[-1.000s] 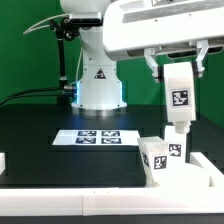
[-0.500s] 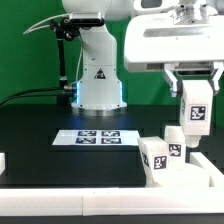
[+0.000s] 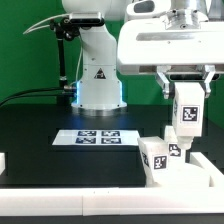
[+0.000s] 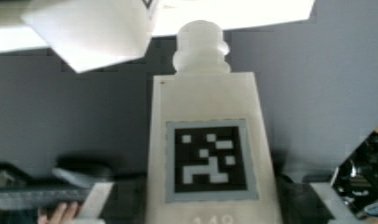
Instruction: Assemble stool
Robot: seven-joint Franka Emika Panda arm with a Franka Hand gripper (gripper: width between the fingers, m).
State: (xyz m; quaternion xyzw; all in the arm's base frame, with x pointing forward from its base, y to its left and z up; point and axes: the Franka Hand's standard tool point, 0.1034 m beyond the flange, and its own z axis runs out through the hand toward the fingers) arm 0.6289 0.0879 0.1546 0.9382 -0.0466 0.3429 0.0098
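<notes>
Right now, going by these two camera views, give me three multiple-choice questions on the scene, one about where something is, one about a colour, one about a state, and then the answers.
1. Where is the white rectangular stool leg with the black-and-white square tag?
A. flat on the marker board
B. in the air, held by the gripper
C. behind the robot base

2. What colour is the tabletop?
A. black
B. white
C. green

3. How does the held leg stand?
A. lying flat
B. upside down on the table
C. roughly upright, peg end down

Answers:
1. B: the exterior view shows the leg between the fingers of the gripper, above the other white parts.
2. A: the surface around the flat white marker board is black.
3. C: the leg hangs vertically, and its rounded peg points away from the wrist camera.
</notes>
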